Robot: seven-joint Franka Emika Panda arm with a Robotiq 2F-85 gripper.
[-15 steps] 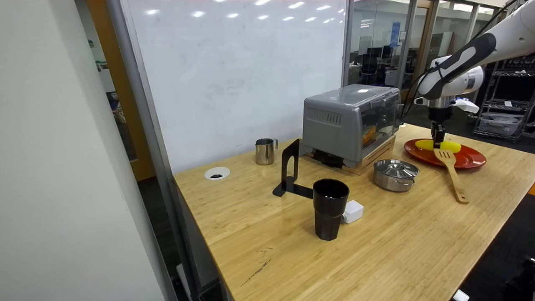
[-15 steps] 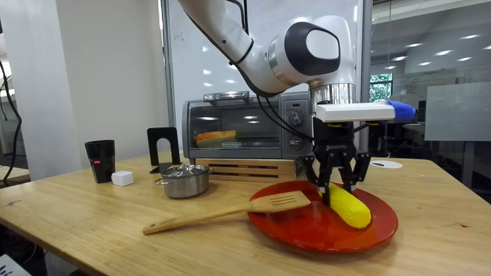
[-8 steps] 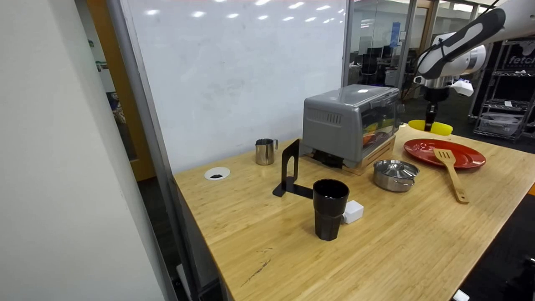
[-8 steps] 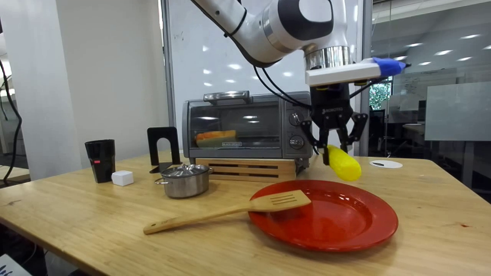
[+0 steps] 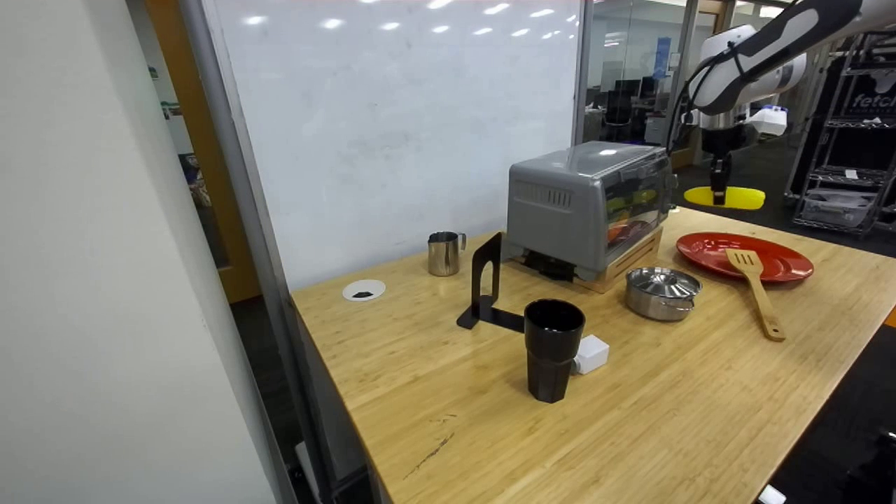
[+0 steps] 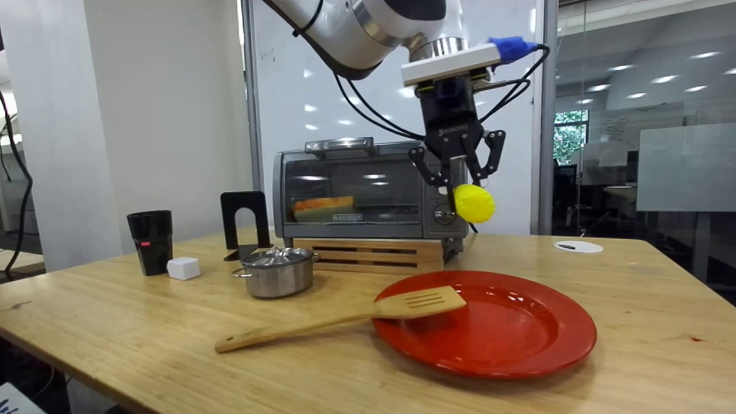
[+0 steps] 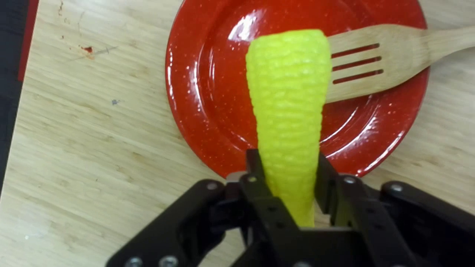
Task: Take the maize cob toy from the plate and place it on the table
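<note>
In an exterior view the wooden table (image 6: 322,374) runs across the bottom of the frame. Nearest, at lower centre, lies a spatula (image 6: 376,310), handle on the wood, slotted head over the left rim of the red plate (image 6: 494,342) at lower right. Next back, left of centre, stands a lidded pot (image 6: 280,279); toward the left edge, a black cup (image 6: 152,242) stands just beside a white block (image 6: 184,268). Right of centre, up in the air, the gripper (image 6: 465,194) pinches the yellow corn (image 6: 475,204) between its two fingers; in the wrist view the corn covers part of the plate. Behind stand a toaster oven (image 6: 359,195), then a whiteboard (image 6: 287,103).
</note>
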